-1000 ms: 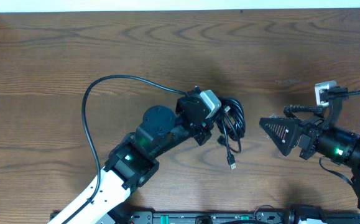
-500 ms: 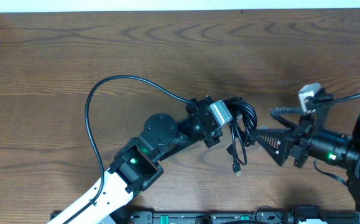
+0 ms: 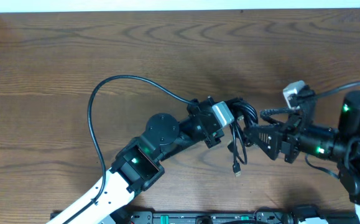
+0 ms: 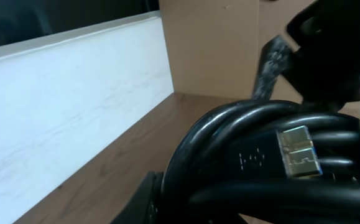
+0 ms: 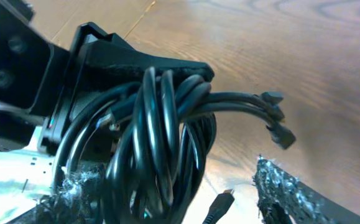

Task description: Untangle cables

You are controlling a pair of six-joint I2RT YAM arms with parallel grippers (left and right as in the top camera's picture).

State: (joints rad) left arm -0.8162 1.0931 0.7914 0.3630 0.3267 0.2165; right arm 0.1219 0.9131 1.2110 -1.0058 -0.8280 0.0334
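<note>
The cables (image 3: pixel 240 126) are a bundle of thin black looped cords, held high above the table at centre. My left gripper (image 3: pixel 228 119) is shut on the bundle's left side. One plug (image 3: pixel 235 168) hangs down from it. My right gripper (image 3: pixel 254 132) is open, and its fingers straddle the bundle's right side. In the right wrist view the loops (image 5: pixel 161 143) hang between my taped fingers (image 5: pixel 285 193), with small plug ends (image 5: pixel 274 118) sticking out to the right. The left wrist view shows the bundle close up with a silver plug (image 4: pixel 299 155).
The left arm's own thicker black cable (image 3: pixel 105 93) arcs over the wooden table (image 3: pixel 55 62). A white wall edge (image 3: pixel 167 6) runs along the far side. The right arm's body (image 3: pixel 354 143) sits at the right edge.
My left gripper carried the bundle to the right and lifted it. My right gripper moved left until its open fingers came around the bundle.
</note>
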